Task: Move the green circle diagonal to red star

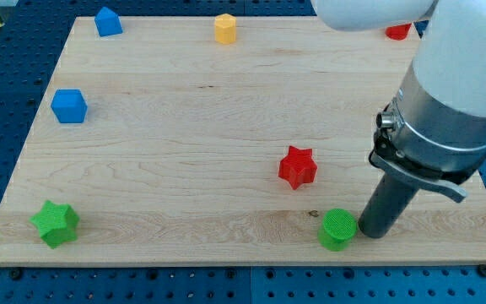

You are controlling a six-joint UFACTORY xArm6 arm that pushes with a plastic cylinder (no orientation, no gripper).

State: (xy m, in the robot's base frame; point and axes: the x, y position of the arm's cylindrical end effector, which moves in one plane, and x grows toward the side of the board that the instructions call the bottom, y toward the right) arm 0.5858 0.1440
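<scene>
The green circle (337,229) lies near the board's bottom edge, right of centre. The red star (297,166) sits a short way above it and to its left. My tip (369,233) is on the board just right of the green circle, touching or nearly touching its right side. The rod rises up and to the right into the grey arm body.
A green star (55,224) lies at the bottom left. A blue cube (69,106) is at the left, a blue block (107,21) at the top left, a yellow hexagon (225,28) at the top centre. A red block (398,32) peeks out behind the arm at the top right.
</scene>
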